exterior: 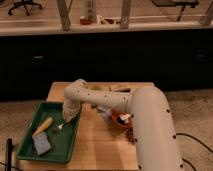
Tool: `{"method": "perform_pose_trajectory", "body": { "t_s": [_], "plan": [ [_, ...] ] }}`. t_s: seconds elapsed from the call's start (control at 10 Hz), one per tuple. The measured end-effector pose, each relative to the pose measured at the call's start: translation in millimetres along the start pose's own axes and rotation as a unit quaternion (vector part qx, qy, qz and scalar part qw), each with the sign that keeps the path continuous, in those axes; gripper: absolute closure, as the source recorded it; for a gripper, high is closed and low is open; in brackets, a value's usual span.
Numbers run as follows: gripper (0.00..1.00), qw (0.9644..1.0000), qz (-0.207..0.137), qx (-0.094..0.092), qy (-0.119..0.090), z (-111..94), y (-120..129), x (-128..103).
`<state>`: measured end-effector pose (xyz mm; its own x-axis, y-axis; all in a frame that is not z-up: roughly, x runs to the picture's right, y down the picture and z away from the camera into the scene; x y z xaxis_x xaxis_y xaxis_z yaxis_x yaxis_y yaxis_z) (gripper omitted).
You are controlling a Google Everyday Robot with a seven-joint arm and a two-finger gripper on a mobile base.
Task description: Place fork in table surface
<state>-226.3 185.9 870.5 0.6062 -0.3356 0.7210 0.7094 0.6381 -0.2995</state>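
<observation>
A light fork point(61, 126) lies in or just over the green tray point(30, 150), near its right side. My gripper point(68, 118) hangs at the end of the white arm, right above the fork's handle end, over the tray's right part. Whether it touches the fork I cannot tell. The wooden table surface point(100, 145) lies to the right of the tray.
In the tray lie a yellow-handled tool point(42, 126) and a grey sponge point(42, 145). A red bowl point(121, 120) with small items stands mid-table beside my arm. A dark counter wall runs behind the table.
</observation>
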Motion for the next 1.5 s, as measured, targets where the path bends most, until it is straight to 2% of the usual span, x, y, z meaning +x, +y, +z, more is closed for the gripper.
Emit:
{"method": "perform_pose_trajectory", "body": {
  "t_s": [1.2,1.3,1.5],
  "plan": [
    [1.0,1.0,0.001,0.0,0.0,-0.3,0.3,0.8],
    [0.99,1.0,0.001,0.0,0.0,-0.3,0.3,0.8],
    [0.82,1.0,0.001,0.0,0.0,-0.3,0.3,0.8]
  ]
}}
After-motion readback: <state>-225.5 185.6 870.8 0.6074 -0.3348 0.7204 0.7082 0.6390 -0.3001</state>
